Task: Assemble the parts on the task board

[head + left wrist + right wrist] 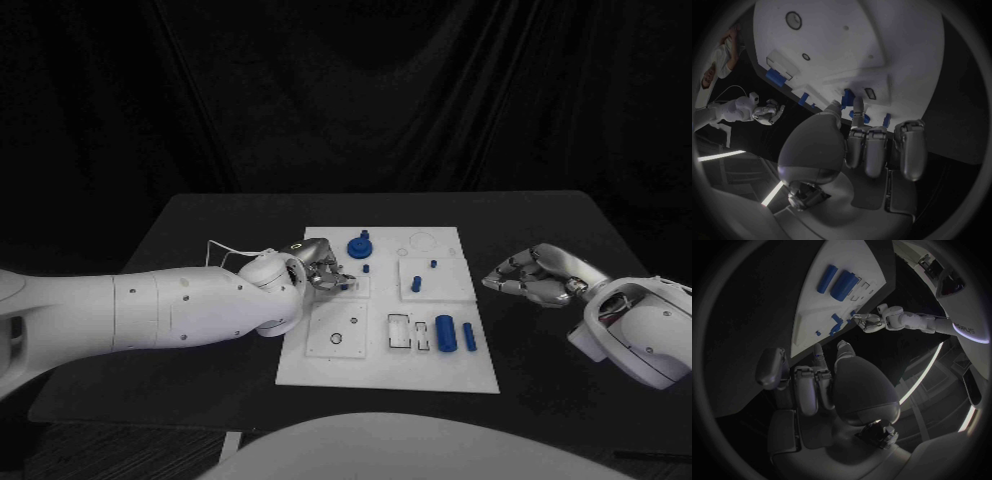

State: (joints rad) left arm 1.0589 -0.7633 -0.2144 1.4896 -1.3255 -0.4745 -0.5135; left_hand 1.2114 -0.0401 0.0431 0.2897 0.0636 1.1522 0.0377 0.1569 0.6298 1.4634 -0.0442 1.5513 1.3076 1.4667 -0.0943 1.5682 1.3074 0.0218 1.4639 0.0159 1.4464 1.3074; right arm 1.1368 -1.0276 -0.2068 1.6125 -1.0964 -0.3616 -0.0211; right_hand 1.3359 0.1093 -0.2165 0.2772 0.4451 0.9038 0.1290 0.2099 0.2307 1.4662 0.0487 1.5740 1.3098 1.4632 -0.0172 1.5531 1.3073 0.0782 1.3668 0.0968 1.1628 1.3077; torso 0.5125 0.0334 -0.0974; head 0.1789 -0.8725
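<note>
My left hand [320,272] is over the left edge of the white board [325,365]. Its fingers are curled in close together, but I cannot tell if they hold a part. I should go slow and keep the hand low. The blue knob [359,245] stands up at 12 o'clock. The two blue rods [447,334] lie at 4 o'clock, pointing 12 to 6. My right hand [531,276] waits off the board, fingers curled, holding nothing.
</note>
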